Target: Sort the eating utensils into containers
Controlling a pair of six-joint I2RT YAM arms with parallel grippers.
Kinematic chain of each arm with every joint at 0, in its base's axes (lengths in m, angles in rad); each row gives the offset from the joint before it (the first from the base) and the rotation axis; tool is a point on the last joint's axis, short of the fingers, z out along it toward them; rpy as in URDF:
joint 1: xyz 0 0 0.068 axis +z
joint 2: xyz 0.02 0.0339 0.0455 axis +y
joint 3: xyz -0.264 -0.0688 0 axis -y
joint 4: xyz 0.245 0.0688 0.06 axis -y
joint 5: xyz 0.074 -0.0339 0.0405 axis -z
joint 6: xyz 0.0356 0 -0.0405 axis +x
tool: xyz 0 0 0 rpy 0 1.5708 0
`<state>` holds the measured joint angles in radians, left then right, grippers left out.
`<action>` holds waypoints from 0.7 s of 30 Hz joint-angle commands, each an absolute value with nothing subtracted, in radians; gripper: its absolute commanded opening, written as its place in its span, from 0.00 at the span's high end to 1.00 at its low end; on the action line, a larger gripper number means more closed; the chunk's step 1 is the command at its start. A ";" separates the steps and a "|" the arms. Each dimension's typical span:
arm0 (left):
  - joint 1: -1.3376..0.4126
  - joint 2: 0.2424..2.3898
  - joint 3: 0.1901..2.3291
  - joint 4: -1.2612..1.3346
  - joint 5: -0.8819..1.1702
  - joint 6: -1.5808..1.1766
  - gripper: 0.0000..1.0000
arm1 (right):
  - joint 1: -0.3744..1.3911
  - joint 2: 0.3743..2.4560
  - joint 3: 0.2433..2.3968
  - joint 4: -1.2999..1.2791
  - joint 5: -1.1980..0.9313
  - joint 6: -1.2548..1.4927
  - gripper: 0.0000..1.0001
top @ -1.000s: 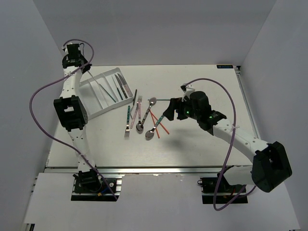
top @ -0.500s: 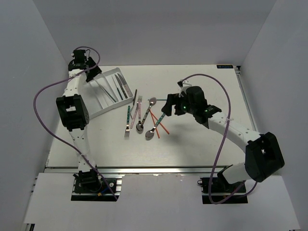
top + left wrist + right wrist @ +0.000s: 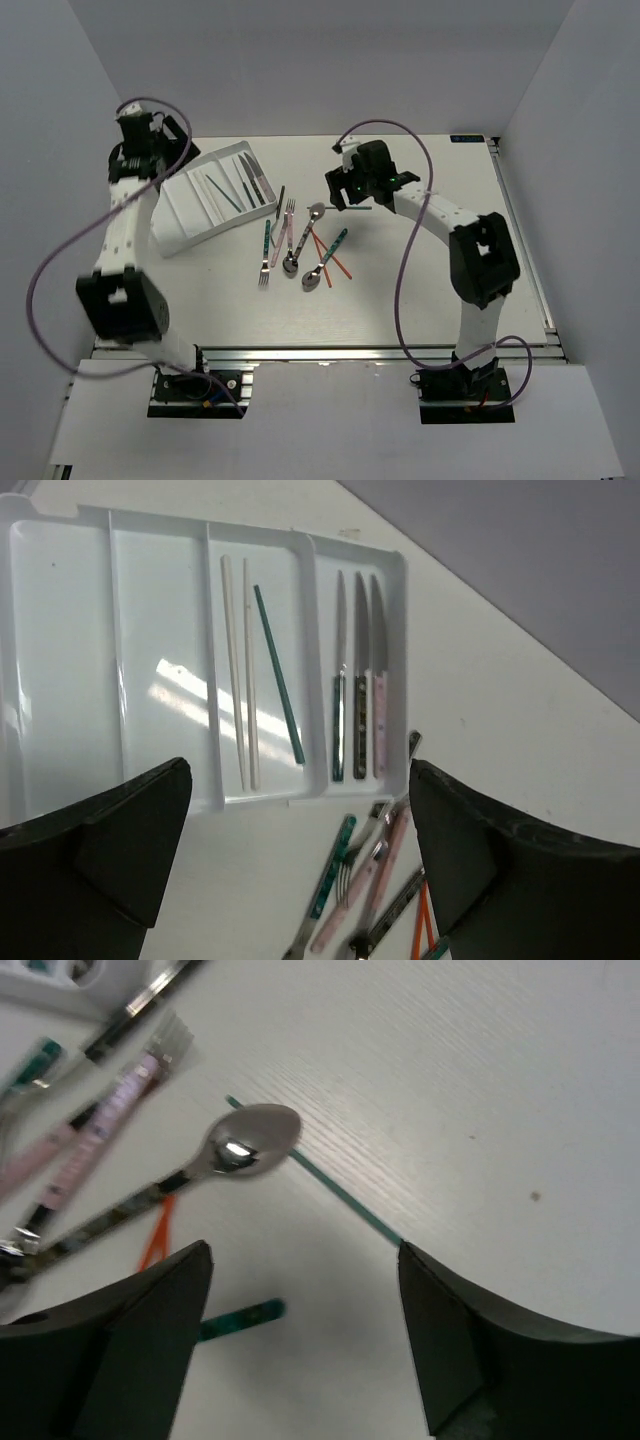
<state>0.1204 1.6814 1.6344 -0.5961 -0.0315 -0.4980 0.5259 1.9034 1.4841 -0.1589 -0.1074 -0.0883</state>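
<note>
The white tray (image 3: 160, 730) (image 3: 185, 212) holds two pale chopsticks (image 3: 238, 680) and a teal chopstick (image 3: 279, 675) in one compartment, and three knives (image 3: 358, 670) in the compartment to its right. My left gripper (image 3: 300, 880) (image 3: 150, 157) hangs open and empty above the tray's near end. Loose forks and spoons (image 3: 292, 245) lie mid-table. My right gripper (image 3: 305, 1340) (image 3: 338, 188) is open low over the table. A teal chopstick (image 3: 340, 1190) (image 3: 355, 207) runs under its right finger (image 3: 500, 1350). A spoon (image 3: 240, 1147) lies just ahead.
A black-handled fork (image 3: 280, 200) lies just outside the tray's right wall. Orange chopsticks (image 3: 328, 255) and a teal-handled utensil (image 3: 238, 1318) lie near my right gripper. A pink-handled fork (image 3: 105, 1125) lies to the spoon's left. Grey walls enclose the table.
My left gripper opened and rose back from the tray, leaving the teal chopstick in it. My right arm swung left and away to the loose teal chopstick, its jaws narrowing slightly.
</note>
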 commanded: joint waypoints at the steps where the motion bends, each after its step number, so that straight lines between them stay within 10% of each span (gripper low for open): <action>1: 0.114 1.253 1.334 -0.514 0.015 -0.469 0.02 | 0.517 2.037 1.632 -0.337 -0.080 -0.371 0.26; 6: 0.103 0.859 0.828 -0.239 0.182 -0.508 0.02 | 0.485 2.126 1.778 -0.435 -0.156 -0.523 0.33; 21: 0.089 0.839 0.721 -0.255 0.241 -0.476 0.02 | 0.454 2.322 1.870 -0.581 -0.210 -0.698 0.48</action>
<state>0.0921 0.8673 0.7151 -0.2897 0.2047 -0.4824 0.4522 2.3062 1.8812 -0.5472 -0.2104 -0.6537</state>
